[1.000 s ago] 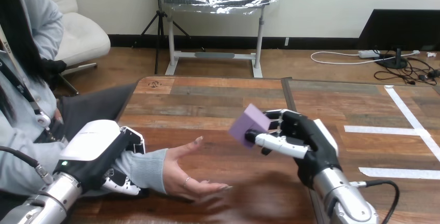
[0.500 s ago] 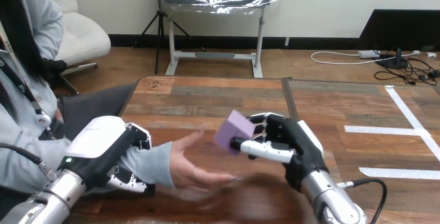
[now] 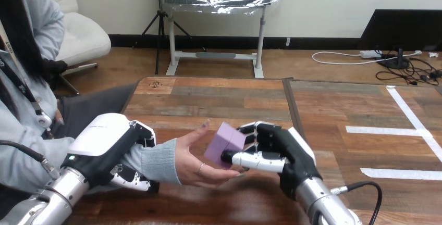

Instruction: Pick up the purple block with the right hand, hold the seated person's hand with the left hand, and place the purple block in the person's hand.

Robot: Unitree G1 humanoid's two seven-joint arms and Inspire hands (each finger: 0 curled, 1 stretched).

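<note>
A purple block [image 3: 224,144] is pinched between the thumb and fingers of my right hand [image 3: 273,149], just above the table's middle. It sits between the thumb and fingers of the person's sideways hand [image 3: 200,162], touching or nearly touching it. That hand reaches in from the left, with a grey sleeve at its wrist. My left hand [image 3: 112,152] is wrapped over that sleeved wrist, its fingers curled under and round it.
The wooden table [image 3: 229,97] stretches ahead, with a seam down its middle. White tape strips [image 3: 412,131] mark the right part. The person sits at the left edge.
My right hand has carried the purple block left and down, from the table's middle to between the person's thumb and fingers. The left hand and the held wrist have shifted slightly right.
</note>
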